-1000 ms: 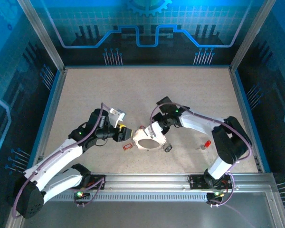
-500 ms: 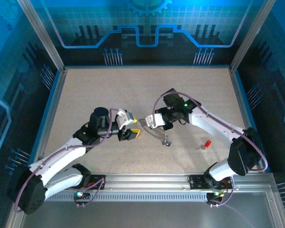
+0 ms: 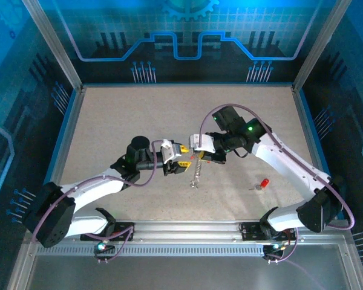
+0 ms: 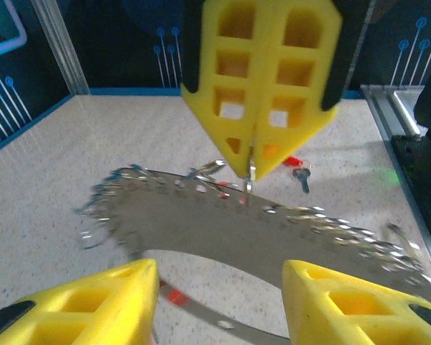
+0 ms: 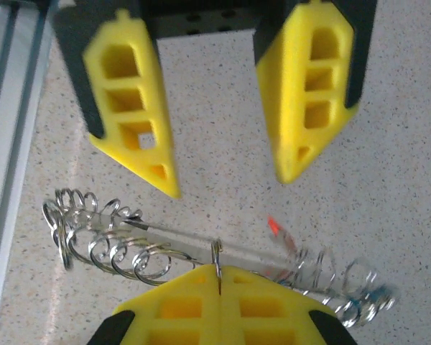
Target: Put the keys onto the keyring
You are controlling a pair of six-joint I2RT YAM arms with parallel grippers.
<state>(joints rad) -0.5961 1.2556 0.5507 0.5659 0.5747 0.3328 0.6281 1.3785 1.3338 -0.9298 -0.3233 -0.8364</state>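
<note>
The keyring point(image 3: 195, 174) hangs edge-on above the table, a silver loop carrying several small wire rings point(image 5: 122, 248). My right gripper point(image 3: 198, 157) is shut on a small loop at its top point(image 5: 217, 262). Facing it from the left, my left gripper point(image 3: 183, 156) stands open, its yellow fingers point(image 4: 93, 302) apart just short of the keyring's band point(image 4: 223, 223). In the right wrist view the left gripper point(image 5: 228, 183) is spread above the ring. A red-headed key point(image 3: 264, 182) lies on the table to the right. A blurred red key head point(image 5: 273, 226) shows by the ring; whether it is threaded I cannot tell.
The speckled beige table point(image 3: 139, 115) is walled by blue panels and an aluminium frame. A metal rail point(image 3: 230, 232) runs along the near edge between the arm bases. Both arms meet near the table's middle, fingertips close together.
The keyring has left the table and now hangs edge-on from my right gripper, which moved up and right. My left gripper followed rightward toward it and its jaws narrowed somewhat.
</note>
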